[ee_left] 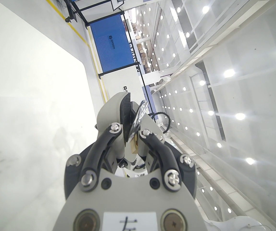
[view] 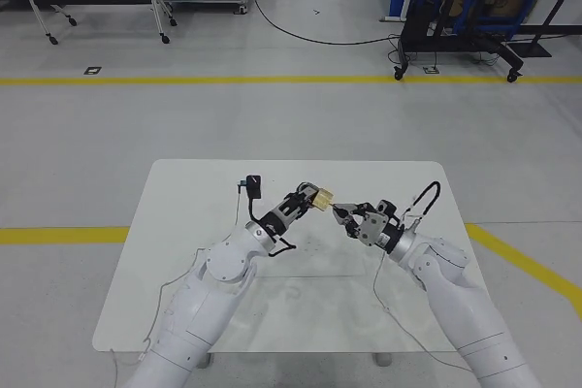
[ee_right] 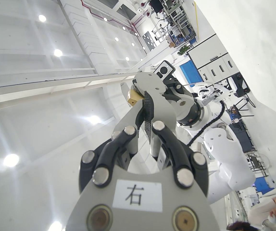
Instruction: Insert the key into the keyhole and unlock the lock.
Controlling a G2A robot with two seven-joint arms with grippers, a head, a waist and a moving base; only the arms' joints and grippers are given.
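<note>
The top view looks down on the counter [view: 194, 194]. Close behind the left end effector [ee_left: 134, 115] and right end effector [ee_right: 144, 111], wrist views face ceilingward; all share the lock [view: 321, 199].

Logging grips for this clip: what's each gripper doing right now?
Left gripper: closed on the lock.
Right gripper: closed, apparently on the key, at the lock.

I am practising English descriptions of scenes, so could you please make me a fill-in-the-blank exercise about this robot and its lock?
1. The brass lock is held by the ____ gripper.
2. The right gripper aims the key at the ____.
3. Both arms work above a ____ table.
4. The floor lines are ____.
Missing words: left; lock; white; yellow.
</note>
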